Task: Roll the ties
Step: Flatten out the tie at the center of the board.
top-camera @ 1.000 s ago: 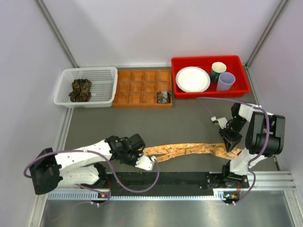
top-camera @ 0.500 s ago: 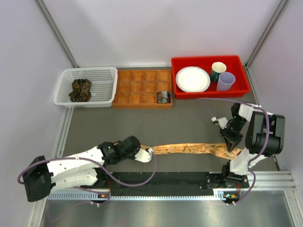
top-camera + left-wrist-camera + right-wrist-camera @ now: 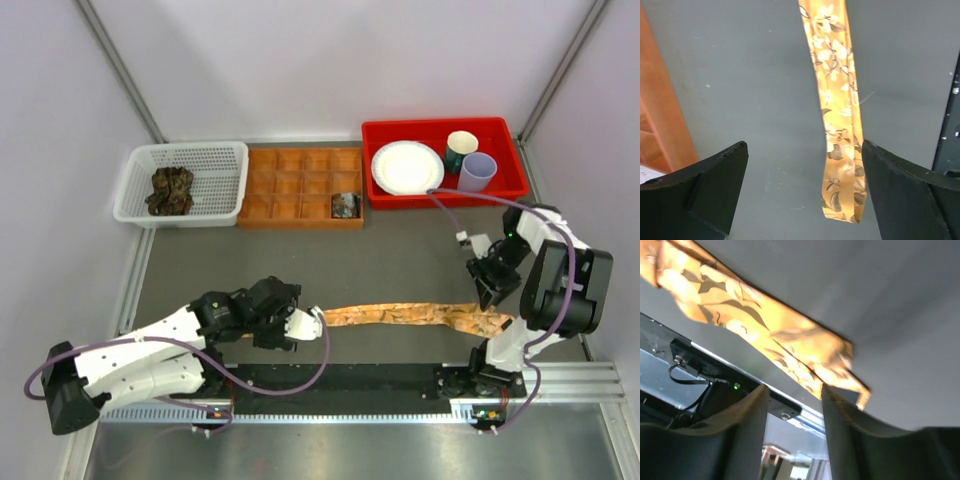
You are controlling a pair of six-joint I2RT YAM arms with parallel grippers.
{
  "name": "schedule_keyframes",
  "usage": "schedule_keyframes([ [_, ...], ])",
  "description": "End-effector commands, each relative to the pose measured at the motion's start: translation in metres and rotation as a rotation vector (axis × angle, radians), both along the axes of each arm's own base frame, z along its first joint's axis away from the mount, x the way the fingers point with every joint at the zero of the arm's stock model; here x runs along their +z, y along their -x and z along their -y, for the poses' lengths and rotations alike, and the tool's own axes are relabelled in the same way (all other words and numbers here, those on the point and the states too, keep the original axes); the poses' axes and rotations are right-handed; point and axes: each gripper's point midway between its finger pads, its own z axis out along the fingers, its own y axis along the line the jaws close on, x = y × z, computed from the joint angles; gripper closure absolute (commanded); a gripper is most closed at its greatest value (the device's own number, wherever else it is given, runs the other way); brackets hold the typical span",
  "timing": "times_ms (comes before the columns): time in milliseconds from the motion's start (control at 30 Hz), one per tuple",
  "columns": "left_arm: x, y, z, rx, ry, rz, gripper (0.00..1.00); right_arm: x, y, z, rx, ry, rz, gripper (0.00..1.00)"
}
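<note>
A tan-orange tie [image 3: 400, 314] lies stretched flat across the near part of the grey table. My left gripper [image 3: 312, 322] is at its narrow end. In the left wrist view the left gripper [image 3: 804, 145] stands wide open, and the tie [image 3: 840, 100] rests on the table close to the right finger, ungripped. My right gripper [image 3: 487, 290] hovers just above the wide end. In the right wrist view the right gripper [image 3: 793, 390] is open with nothing between its fingers, and the tie [image 3: 765, 325] lies beyond them. One dark tie [image 3: 170, 190] is bunched in the basket. Another dark tie [image 3: 346, 204] sits rolled in a tray compartment.
A white basket [image 3: 180, 150] stands at the back left, next to a brown compartment tray [image 3: 300, 185]. A red bin [image 3: 445, 125] at the back right holds a white plate [image 3: 407, 167] and two cups [image 3: 477, 172]. A black rail [image 3: 350, 378] runs along the near edge.
My left gripper has opened and let go of the tie's narrow end, which now lies flat. My right gripper has opened and pulled up off the wide end.
</note>
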Motion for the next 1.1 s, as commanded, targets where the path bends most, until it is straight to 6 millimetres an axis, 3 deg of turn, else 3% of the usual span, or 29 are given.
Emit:
schedule_keyframes([
  [0,-0.012,0.010,-0.008,0.064,-0.020,-0.093,0.01,0.043,-0.017,0.016,-0.070,-0.036,0.126,0.43],
  [167,-0.027,0.002,-0.015,0.114,-0.028,-0.078,0.01,0.015,-0.015,0.055,-0.073,0.112,0.140,0.37],
  [367,-0.028,-0.018,-0.017,0.251,0.016,-0.149,0.01,-0.018,-0.011,0.057,-0.083,0.152,0.137,0.37],
  [467,-0.025,-0.037,-0.024,0.346,0.050,-0.194,0.01,-0.034,-0.003,0.054,-0.091,0.164,0.123,0.47],
  [567,-0.026,-0.043,-0.029,0.372,0.045,-0.246,0.01,-0.046,0.004,0.048,-0.048,0.194,0.113,0.64],
  [600,-0.025,-0.044,-0.029,0.359,0.038,-0.247,0.01,-0.048,0.001,0.047,-0.035,0.200,0.135,0.77],
  [667,-0.027,-0.044,-0.032,0.356,0.022,-0.253,0.01,-0.045,-0.005,0.045,-0.029,0.193,0.152,1.00],
  [833,-0.041,-0.023,-0.045,0.265,-0.064,-0.318,0.01,-0.028,-0.023,0.043,-0.056,0.168,0.183,1.00],
  [1000,-0.052,-0.009,-0.038,0.197,-0.065,-0.408,0.01,-0.008,-0.050,0.045,-0.078,0.155,0.246,1.00],
  [1067,-0.056,-0.012,-0.033,0.192,-0.055,-0.409,0.01,-0.005,-0.055,0.048,-0.074,0.164,0.252,1.00],
])
